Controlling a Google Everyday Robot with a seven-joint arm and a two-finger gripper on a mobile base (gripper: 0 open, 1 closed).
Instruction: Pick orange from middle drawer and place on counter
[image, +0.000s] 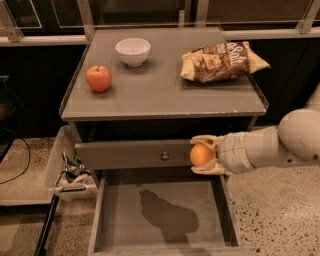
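Note:
My gripper (202, 155) comes in from the right and is shut on the orange (201, 154), a small round smooth fruit. It holds the orange in the air above the right side of the open middle drawer (120, 220), level with the closed drawer front above. The drawer's flat grey floor is bare and carries the arm's shadow. The counter (160, 85), the grey cabinet top, lies above and behind the gripper.
On the counter stand a red apple (98, 78) at the left, a white bowl (133, 51) at the back and a chip bag (223, 61) at the right. A closed drawer front with a small knob (164, 156) sits under the counter. A white bin (65, 170) stands at the cabinet's left.

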